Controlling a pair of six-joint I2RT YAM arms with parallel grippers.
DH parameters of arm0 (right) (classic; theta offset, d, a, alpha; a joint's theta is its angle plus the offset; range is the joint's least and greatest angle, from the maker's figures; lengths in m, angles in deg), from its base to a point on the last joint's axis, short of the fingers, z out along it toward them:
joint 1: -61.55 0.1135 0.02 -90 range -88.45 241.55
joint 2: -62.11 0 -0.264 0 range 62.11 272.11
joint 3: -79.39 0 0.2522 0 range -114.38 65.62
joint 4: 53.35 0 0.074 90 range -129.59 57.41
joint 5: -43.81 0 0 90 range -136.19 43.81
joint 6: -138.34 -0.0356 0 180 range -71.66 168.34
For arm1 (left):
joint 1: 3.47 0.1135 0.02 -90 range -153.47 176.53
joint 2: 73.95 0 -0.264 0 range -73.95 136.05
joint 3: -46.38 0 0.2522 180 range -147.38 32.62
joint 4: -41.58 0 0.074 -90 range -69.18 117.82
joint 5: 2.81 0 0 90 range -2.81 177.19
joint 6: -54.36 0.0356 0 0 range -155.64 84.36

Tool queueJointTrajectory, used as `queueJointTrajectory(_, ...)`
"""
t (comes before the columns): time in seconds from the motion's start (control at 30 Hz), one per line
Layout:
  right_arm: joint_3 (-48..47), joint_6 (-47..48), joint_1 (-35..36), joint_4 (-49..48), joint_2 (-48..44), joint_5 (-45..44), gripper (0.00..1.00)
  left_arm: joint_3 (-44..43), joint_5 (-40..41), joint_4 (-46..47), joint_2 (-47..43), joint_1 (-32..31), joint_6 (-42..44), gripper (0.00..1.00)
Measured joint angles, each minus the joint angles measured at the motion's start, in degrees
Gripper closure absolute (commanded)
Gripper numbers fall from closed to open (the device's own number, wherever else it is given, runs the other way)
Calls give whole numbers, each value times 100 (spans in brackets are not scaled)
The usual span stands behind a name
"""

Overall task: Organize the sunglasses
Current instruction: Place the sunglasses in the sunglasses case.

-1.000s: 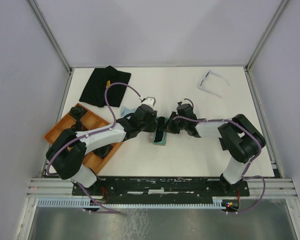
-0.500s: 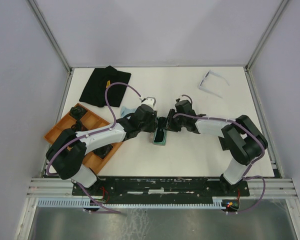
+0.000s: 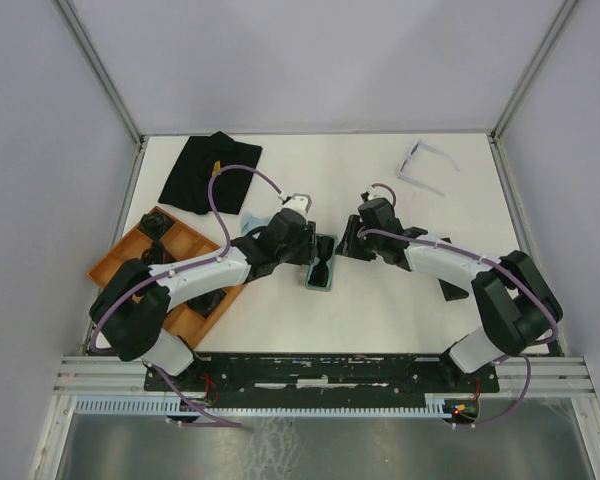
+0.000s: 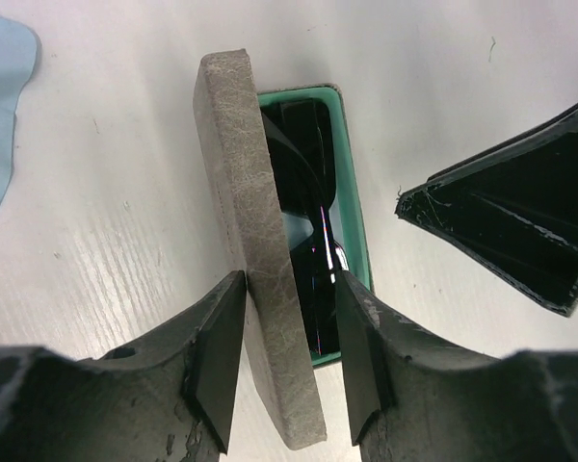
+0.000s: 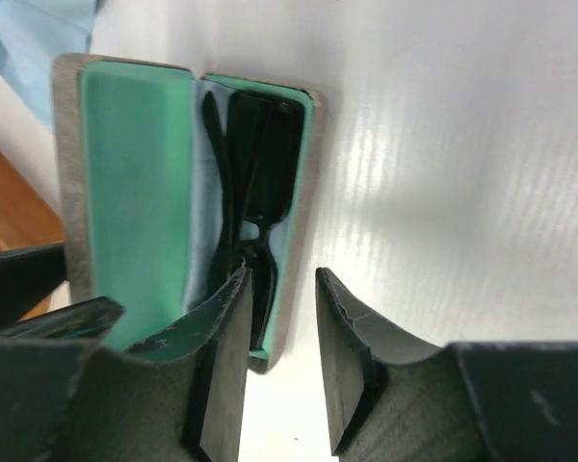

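Observation:
The black sunglasses (image 4: pixel 313 202) lie folded inside an open grey case with a green lining (image 3: pixel 318 286) at mid-table; they also show in the right wrist view (image 5: pixel 255 164). My left gripper (image 4: pixel 291 289) straddles the raised grey lid (image 4: pixel 255 241): the left finger touches it and a gap shows at the right finger. In the top view the left gripper (image 3: pixel 308 252) sits at the case's left side. My right gripper (image 5: pixel 281 279) is open and empty just right of the case, and shows in the top view (image 3: pixel 346 240). The lavender-white sunglasses (image 3: pixel 423 163) lie unfolded at the far right.
A light blue cloth (image 3: pixel 252 222) lies just left of the case behind my left arm. An orange compartment tray (image 3: pixel 130 255) holding dark items sits at the left edge. A black cloth (image 3: pixel 210 170) lies at the far left.
My right gripper has drawn back from the case to the right, empty, and the right arm has stretched out. The left gripper and the case have stayed put.

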Motion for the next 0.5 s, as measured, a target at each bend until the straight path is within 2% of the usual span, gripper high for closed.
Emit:
queueJointTrajectory(0.27, 262, 70, 0, 101, -15, -251, 80, 321, -26, 422, -636, 87, -4, 49)
queueJointTrajectory(0.5, 260, 83, 0, 83, 280, -199, 83, 675, -153, 831, -846, 319, -37, 56)
